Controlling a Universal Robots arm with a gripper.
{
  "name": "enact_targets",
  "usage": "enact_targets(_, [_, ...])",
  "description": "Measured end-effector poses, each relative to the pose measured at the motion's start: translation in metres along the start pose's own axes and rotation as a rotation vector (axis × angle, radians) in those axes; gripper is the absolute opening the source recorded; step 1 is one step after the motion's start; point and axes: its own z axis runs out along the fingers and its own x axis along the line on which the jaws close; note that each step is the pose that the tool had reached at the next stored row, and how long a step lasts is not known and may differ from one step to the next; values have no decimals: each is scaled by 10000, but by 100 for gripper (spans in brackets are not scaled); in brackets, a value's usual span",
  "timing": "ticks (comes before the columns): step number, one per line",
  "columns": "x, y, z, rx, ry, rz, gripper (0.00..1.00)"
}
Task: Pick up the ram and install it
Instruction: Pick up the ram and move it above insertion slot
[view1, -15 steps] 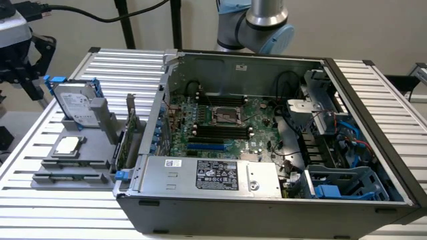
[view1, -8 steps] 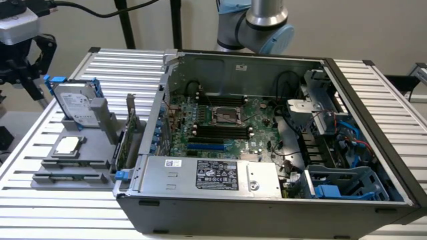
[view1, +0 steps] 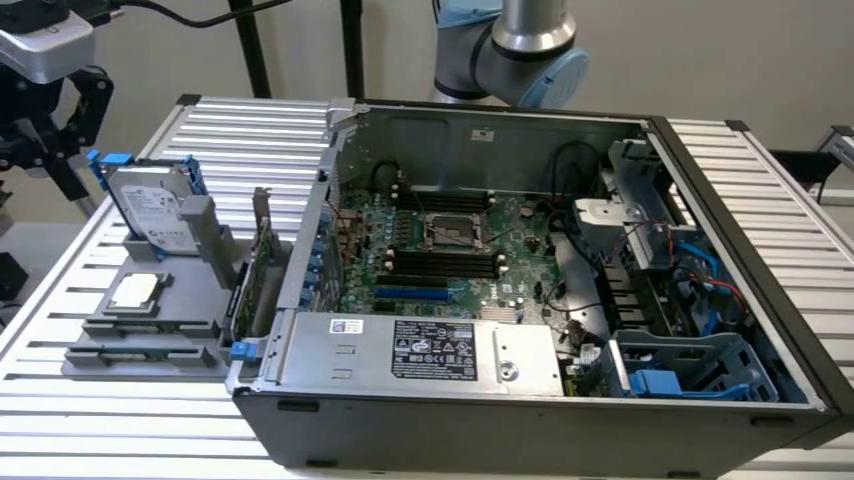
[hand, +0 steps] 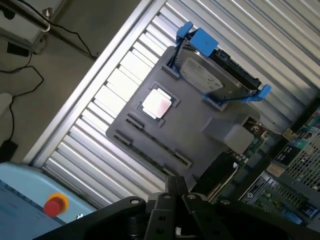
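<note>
My gripper (view1: 51, 150) hangs high at the exterior view's far left, above and behind the grey parts holder (view1: 200, 300). In the wrist view its fingertips (hand: 175, 184) are pressed together, shut with nothing between them, and they look down on the holder (hand: 200, 130) from well above. The holder's long narrow slots (hand: 150, 150) look dark and thin. The ram is in them. The open computer case (view1: 534, 400) lies on its side to the exterior view's right, with the motherboard's black memory slots (view1: 441, 262) exposed.
The holder carries a silver hard drive in a blue frame (view1: 154, 205), a square processor chip (view1: 138, 290) and an upright green expansion card (view1: 260, 265) beside the case wall. A red button (hand: 55, 205) sits off the ribbed table (view1: 120, 420). The arm's joint (view1: 527, 45) stands behind the case.
</note>
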Motion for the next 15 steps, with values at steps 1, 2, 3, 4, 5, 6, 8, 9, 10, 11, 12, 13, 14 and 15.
enact_targets(1, [0, 0, 0, -15, 12, -159, 11])
enact_targets(2, [0, 0, 0, -29, 25, -305, 11])
enact_targets(3, [0, 0, 1, -42, 34, -462, 11])
enact_targets(4, [0, 0, 3, -51, 43, -623, 11])
enact_targets(5, [0, 0, 4, -58, 51, -791, 11])
enact_targets(6, [0, 0, 5, -65, 60, -956, 11])
enact_targets(8, [0, 0, 8, -77, 77, -1285, 11])
enact_targets(9, [0, 0, 9, -83, 85, -1448, 11])
enact_targets(10, [0, 0, 11, -89, 94, -1613, 11])
enact_targets(11, [0, 0, 12, -96, 103, -1791, 11])
enact_targets(12, [0, 0, 14, -102, 111, -1957, 11])
enact_targets(13, [0, 0, 15, -107, 119, -2120, 11])
enact_targets(14, [0, 0, 16, -112, 125, -2293, 11])
enact_targets(15, [0, 0, 17, -117, 132, -2464, 11])
